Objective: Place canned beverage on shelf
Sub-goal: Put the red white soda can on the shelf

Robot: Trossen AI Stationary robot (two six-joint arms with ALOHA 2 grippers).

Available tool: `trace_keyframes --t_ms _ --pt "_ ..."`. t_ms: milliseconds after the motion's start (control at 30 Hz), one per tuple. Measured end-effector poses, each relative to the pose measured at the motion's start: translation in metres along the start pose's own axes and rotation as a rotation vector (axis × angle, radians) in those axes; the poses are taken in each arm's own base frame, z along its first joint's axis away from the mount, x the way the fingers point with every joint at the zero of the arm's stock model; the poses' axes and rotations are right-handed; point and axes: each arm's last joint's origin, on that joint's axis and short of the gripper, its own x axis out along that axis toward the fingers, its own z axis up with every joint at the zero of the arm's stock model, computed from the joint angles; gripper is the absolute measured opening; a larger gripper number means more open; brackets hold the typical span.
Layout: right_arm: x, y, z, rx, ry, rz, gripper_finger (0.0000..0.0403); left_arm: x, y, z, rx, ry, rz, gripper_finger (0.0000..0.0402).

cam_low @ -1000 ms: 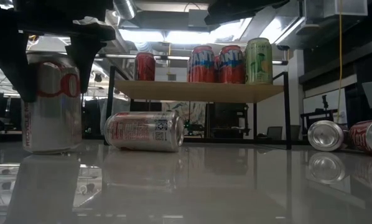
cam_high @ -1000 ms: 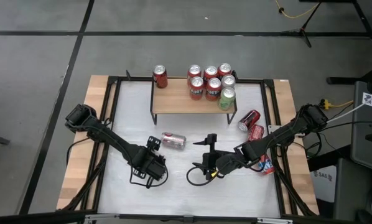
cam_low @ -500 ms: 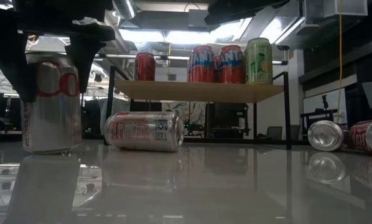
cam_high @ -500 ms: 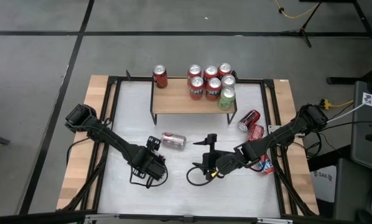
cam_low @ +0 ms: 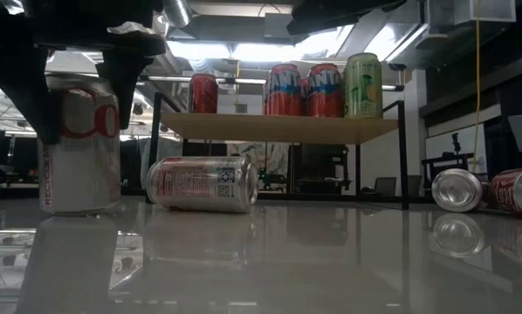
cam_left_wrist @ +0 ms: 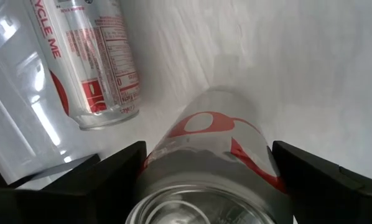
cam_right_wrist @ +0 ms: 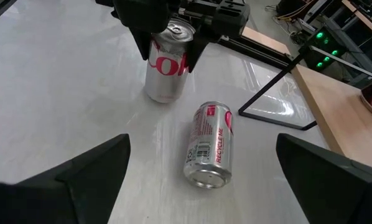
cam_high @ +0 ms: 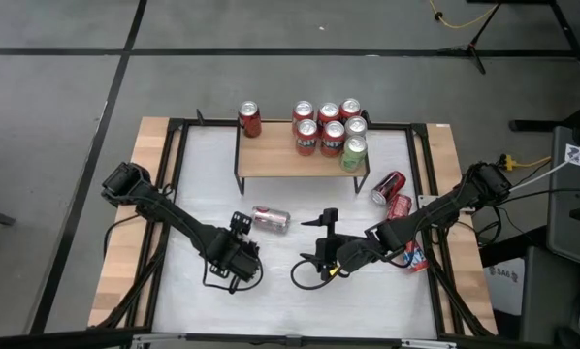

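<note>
The left gripper point(cam_low: 78, 65) is clamped on the upright silver-and-red drink can point(cam_low: 79, 144) near the white table's point(cam_high: 280, 291) front, its fingers high on the sides — a hold suited to lifting it clear. A second silver can point(cam_high: 271, 219) lies on its side nearby. The right gripper point(cam_high: 321, 240) waits just beside, jaws wide and empty. The light-wood shelf on black legs point(cam_high: 275, 162) already carries eight cans (seven clustered right) — space remains between.

Grey concrete floor point(cam_high: 57, 97) surrounds the white table point(cam_high: 271, 291); ceiling lights point(cam_low: 243, 51) glow.
</note>
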Motion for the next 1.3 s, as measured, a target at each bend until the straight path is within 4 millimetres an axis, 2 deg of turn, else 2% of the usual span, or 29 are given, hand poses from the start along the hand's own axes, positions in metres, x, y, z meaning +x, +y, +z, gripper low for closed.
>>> trace_keyframes --t_ms 633,733,867,967,1300 --pt "0.0 0.0 0.0 0.0 0.0 0.0 0.0392 0.0001 0.0002 0.0002 -0.032 -0.001 -0.003 0.0331" --pt "0.0 0.0 0.0 0.0 0.0 0.0 0.0392 0.0001 0.0001 0.001 -0.055 -0.008 -0.005 0.0347" --pt "0.0 0.0 0.0 0.0 0.0 0.0 0.0392 0.0001 -0.0004 0.0011 -0.081 -0.008 -0.02 0.0387" --pt "0.0 -0.0001 0.0 0.0 0.0 0.0 0.0392 0.0001 -0.0004 0.0014 -0.087 -0.01 -0.021 0.0394" --pt "0.0 -0.0001 0.0 0.0 0.0 0.0 0.0392 0.0036 0.0086 0.0032 -0.315 -0.005 -0.025 0.0383"
